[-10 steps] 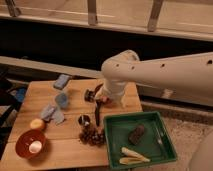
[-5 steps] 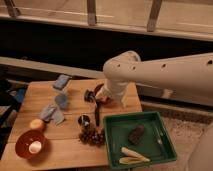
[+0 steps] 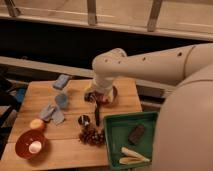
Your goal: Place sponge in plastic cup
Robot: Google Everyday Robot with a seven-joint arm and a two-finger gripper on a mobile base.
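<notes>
- sponge (image 3: pixel 61 81): blue slab lying flat on the surface (image 3: pixel 67 150), just beyond the plastic cup (image 3: pixel 62 100) and apart from it. Long axis is diagonal: near end points left, far end points right.
- plastic cup: blue, upright, mouth up. Can't see what's in it.
- hand (image 3: pixel 97 111): right of the cup, hanging well above the surface and pointing down. Not near the sponge. It's open; can't tell whether it holds anything.
- surface: wooden top. Grey-blue cloth (image 3: pixel 51 114) just in front of the cup. Red bowl (image 3: pixel 20 142) further in front and left of it. Green tray (image 3: pixel 114 145) well to the cup's right and nearer.
- room: behind the cup there's a dark band, then a pale ledge with rail posts (image 3: pixel 91 11).
- hidden: the arm (image 3: pixel 150 65) covers the surface's far right. A reddish thing under the wrist can't be identified. The robot body (image 3: pixel 187 130) cuts off the tray's right side.
</notes>
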